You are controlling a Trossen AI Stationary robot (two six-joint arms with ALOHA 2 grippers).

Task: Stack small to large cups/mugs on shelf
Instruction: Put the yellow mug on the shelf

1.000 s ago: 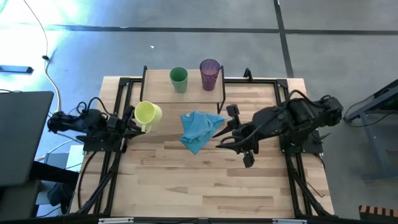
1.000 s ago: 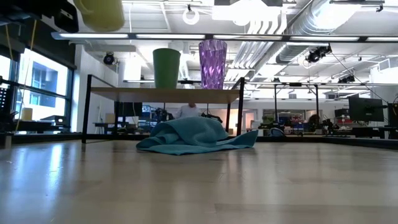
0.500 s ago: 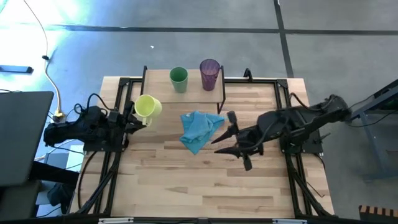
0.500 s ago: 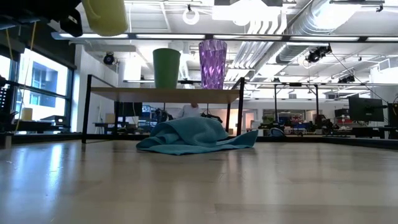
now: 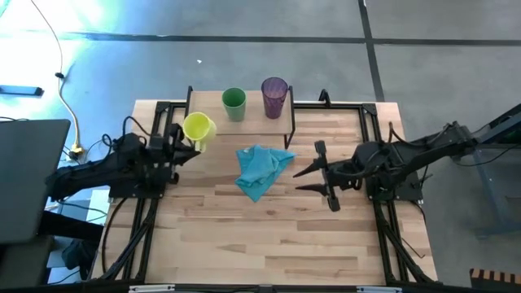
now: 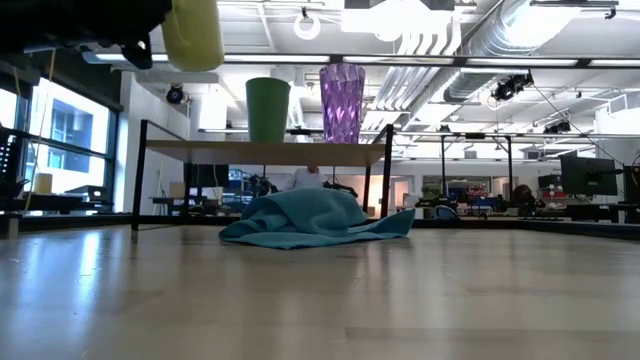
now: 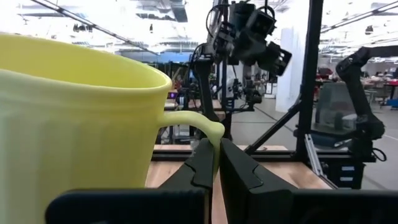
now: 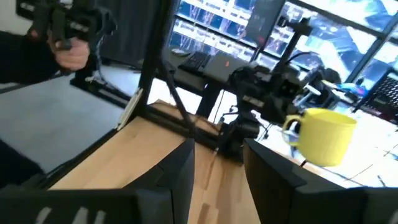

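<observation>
The yellow mug (image 5: 198,129) hangs in the air off the shelf's left end, high in the low view (image 6: 193,30) and filling the left wrist view (image 7: 74,118). My left gripper (image 5: 181,146) is shut on it. The green cup (image 5: 234,103) and the purple ribbed tumbler (image 5: 274,97) stand side by side on their bases on the shelf (image 5: 213,120), which the low view shows as a raised board (image 6: 265,150) on black legs. My right gripper (image 5: 303,181) is open above the table, right of the blue cloth, touching nothing. My left gripper pinches the mug's handle (image 7: 208,127) between its two fingers (image 7: 202,168), coming level from the table's left side. The mug is lifted clear of the table and sits upright, mouth up, with the handle turned toward the gripper.
A light blue cloth (image 5: 260,167) lies crumpled on the table just in front of the shelf (image 6: 310,220). Black frame rails run along the table's left, right and far edges. The near half of the table is bare wood. A person's hand (image 8: 68,53) shows beyond the table.
My left gripper has carried the yellow mug toward the table's far edge and slightly right, nearer the shelf's left end, staying shut on it. My right arm has drawn back toward the table's right edge, away from the cloth, its gripper staying open.
</observation>
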